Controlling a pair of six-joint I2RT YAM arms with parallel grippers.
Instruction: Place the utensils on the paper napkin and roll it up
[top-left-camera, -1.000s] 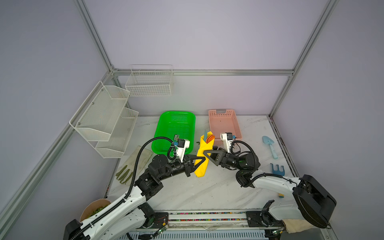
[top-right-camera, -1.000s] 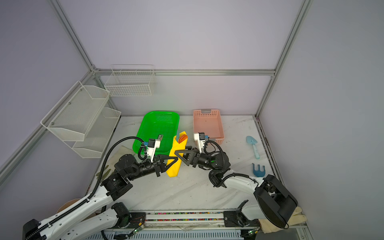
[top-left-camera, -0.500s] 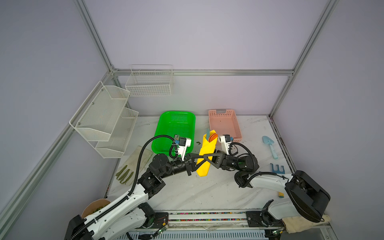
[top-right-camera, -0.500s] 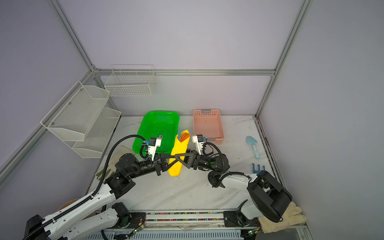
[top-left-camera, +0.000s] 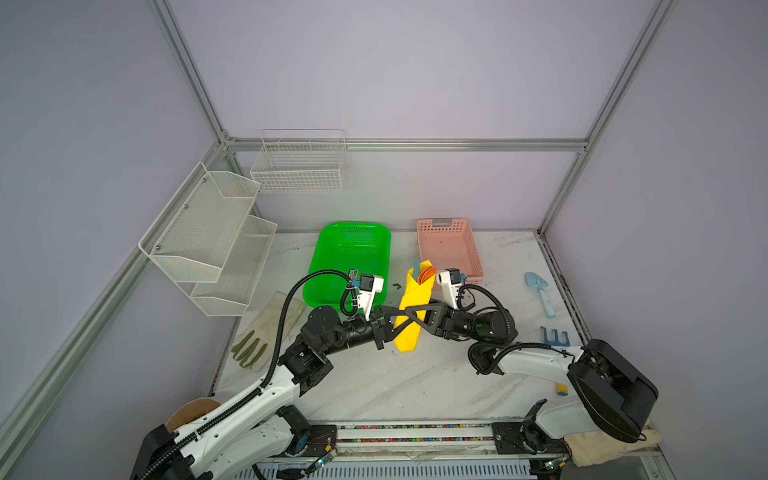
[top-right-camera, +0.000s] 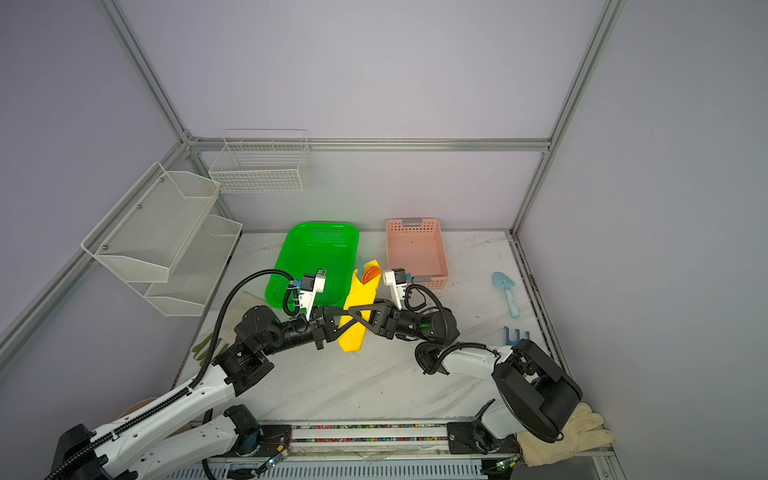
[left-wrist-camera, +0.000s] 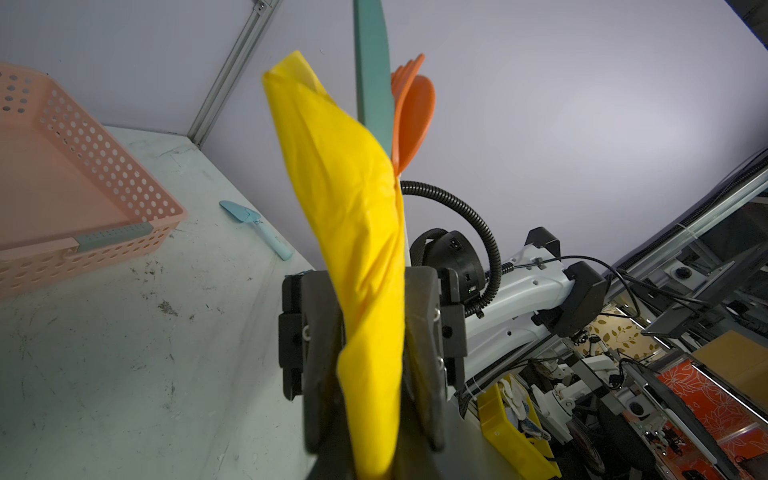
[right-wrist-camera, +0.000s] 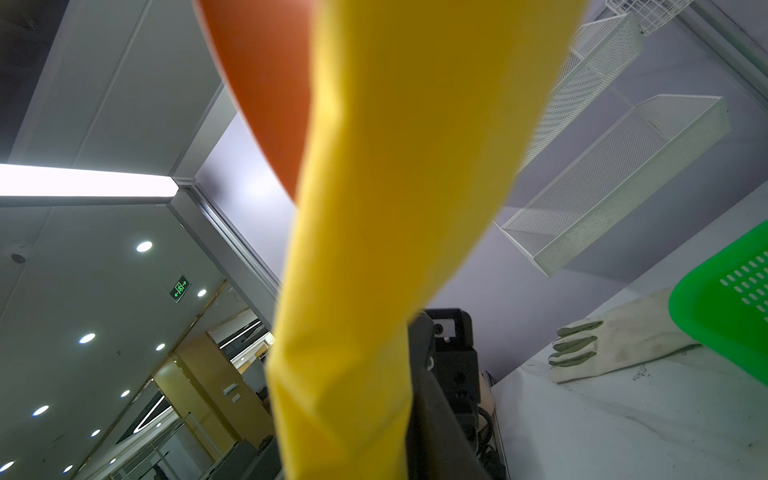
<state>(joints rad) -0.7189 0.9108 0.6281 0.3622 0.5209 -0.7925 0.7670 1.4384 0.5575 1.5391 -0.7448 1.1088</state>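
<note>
The paper napkin (top-left-camera: 415, 299) (top-right-camera: 359, 299) is a bright yellow roll, held nearly upright above the table. From its upper end poke the utensils: an orange spoon (top-left-camera: 427, 273) (left-wrist-camera: 413, 120) with an orange fork behind it, and a dull teal piece (left-wrist-camera: 372, 62). My left gripper (top-left-camera: 400, 327) (left-wrist-camera: 374, 457) is shut on the roll's lower part. My right gripper (top-left-camera: 412, 311) (right-wrist-camera: 345, 457) comes from the opposite side; in the left wrist view its dark fingers (left-wrist-camera: 424, 332) press the roll on both sides. The right wrist view shows the napkin (right-wrist-camera: 395, 208) filling the middle and the spoon (right-wrist-camera: 266, 83).
A green basket (top-left-camera: 351, 249) and a pink basket (top-left-camera: 449, 245) stand just behind the roll. A light blue toy shovel (top-left-camera: 540, 291) and a blue rake (top-left-camera: 555, 336) lie at the right. Gloves (top-left-camera: 266, 332) lie at the left, under white wire shelves (top-left-camera: 208, 237).
My right gripper has moved left onto the roll and its jaws have closed in on it. The left gripper has kept its hold, and the roll has shifted slightly.
</note>
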